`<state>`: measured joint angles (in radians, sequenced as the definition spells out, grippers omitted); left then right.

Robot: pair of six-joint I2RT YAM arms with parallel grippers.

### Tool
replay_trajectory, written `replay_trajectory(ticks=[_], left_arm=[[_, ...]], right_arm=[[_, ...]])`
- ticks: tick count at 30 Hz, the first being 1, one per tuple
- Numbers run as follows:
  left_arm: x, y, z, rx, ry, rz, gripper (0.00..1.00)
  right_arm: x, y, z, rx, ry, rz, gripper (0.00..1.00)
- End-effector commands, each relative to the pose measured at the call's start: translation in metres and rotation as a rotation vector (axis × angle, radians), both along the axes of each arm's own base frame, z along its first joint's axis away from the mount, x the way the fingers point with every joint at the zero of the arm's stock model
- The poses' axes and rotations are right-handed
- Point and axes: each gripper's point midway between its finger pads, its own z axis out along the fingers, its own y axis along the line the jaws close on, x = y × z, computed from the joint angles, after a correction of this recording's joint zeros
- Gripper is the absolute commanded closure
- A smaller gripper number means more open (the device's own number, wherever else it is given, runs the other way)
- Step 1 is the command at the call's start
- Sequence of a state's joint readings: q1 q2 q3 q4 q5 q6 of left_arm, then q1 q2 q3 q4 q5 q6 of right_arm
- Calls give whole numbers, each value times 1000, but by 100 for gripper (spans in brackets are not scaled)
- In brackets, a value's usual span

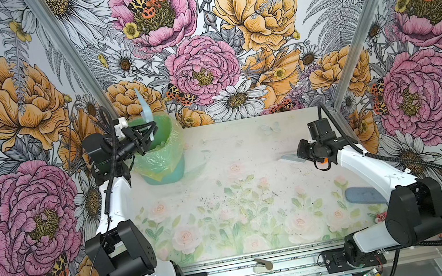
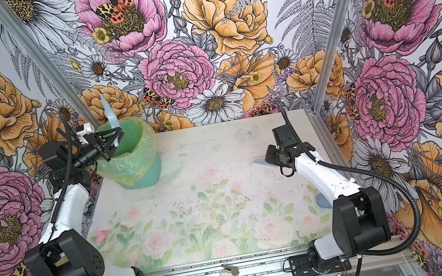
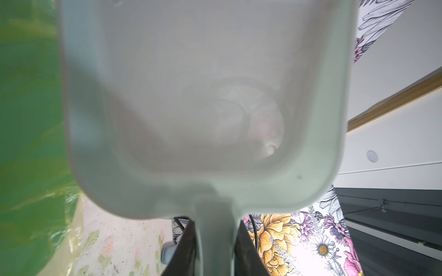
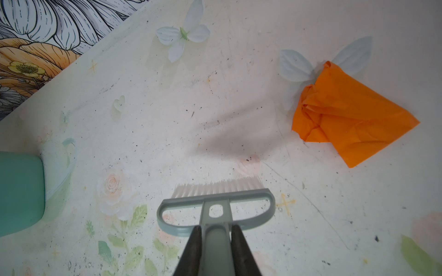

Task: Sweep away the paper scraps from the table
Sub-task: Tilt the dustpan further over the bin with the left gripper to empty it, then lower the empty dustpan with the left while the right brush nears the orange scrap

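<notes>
One orange paper scrap (image 4: 346,114) lies crumpled on the table (image 4: 167,119), and it shows whole only in the right wrist view. My right gripper (image 4: 216,239) is shut on the handle of the grey brush (image 4: 215,205), whose white bristles point over the table short of the scrap. In both top views that gripper (image 1: 300,154) (image 2: 269,159) hangs low at the right. My left gripper (image 1: 148,129) (image 3: 215,222) is shut on the handle of the pale dustpan (image 1: 143,103) (image 3: 203,95). The pan stands tipped upright over the green-bagged bin (image 1: 161,151).
The bin (image 2: 132,162) stands at the table's back left corner. A grey-blue oval pad (image 1: 364,196) lies by the right arm's base. A small beige piece (image 1: 262,264) rests on the front aluminium rail. Dark specks dot the table (image 1: 247,155).
</notes>
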<state>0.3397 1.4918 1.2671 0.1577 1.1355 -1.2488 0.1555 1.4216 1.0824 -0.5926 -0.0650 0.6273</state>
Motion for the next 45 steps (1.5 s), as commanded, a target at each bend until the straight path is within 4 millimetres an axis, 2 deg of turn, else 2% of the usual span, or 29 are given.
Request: replay_trajectory(ticks=[1, 3, 11, 15, 20, 26, 30, 32, 38, 45], left_arm=[[-4, 1, -38, 146, 96, 35, 85], [-6, 0, -51, 229, 126, 49, 85], [-11, -5, -78, 465, 193, 105, 84], [-12, -13, -82, 612, 207, 126, 84], [-11, -35, -76, 757, 177, 132, 83], [-17, -73, -85, 959, 143, 85, 83], [-28, -107, -93, 1061, 86, 9, 83], [-37, -130, -98, 1099, 51, -55, 83], [-65, -178, -132, 1188, 49, -236, 83], [-89, -201, -176, 1223, 105, -360, 84]], right_arm=[[3, -11, 14, -56, -49, -12, 100], [4, -17, 16, -88, -54, -16, 100], [14, -46, 39, -208, -86, -62, 100], [20, -61, 51, -232, -102, -92, 100], [27, -90, 58, -273, -105, -171, 100], [24, -132, 48, -301, -56, -305, 100], [21, -150, 37, -329, -15, -350, 100], [21, -157, 29, -337, 9, -359, 100], [22, -158, 6, -336, 69, -348, 100], [24, -155, -18, -322, 128, -324, 100]])
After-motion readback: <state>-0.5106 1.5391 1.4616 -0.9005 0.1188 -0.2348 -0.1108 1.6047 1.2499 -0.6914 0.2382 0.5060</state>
